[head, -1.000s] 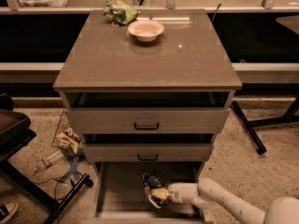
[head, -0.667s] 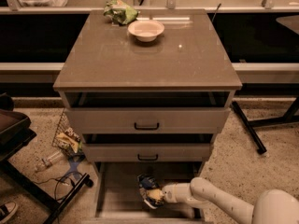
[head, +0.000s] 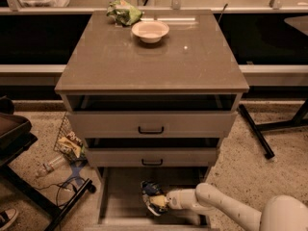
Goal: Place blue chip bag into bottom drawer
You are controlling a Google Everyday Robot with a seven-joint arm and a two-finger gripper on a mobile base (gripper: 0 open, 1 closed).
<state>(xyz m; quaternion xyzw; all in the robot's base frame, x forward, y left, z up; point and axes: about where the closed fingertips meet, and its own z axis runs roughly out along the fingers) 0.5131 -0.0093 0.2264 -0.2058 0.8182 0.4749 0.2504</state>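
The bottom drawer [head: 120, 208] is pulled out at the foot of the cabinet, a shallow tray with a flat floor. My white arm reaches in from the lower right. The gripper [head: 155, 200] sits low over the drawer's middle. The blue chip bag [head: 150, 188] is at the gripper's tip, inside the drawer and close to its floor. I cannot tell whether it rests on the floor or hangs from the gripper.
On the cabinet top stand a white bowl [head: 150, 31] and a green snack bag [head: 123, 11]. Two upper drawers with black handles [head: 150, 130] are slightly open. Litter and a bottle [head: 53, 163] lie on the floor at left, beside a black chair base [head: 29, 191].
The gripper with the blue chip bag has moved left over the drawer floor, and the arm has stretched further in.
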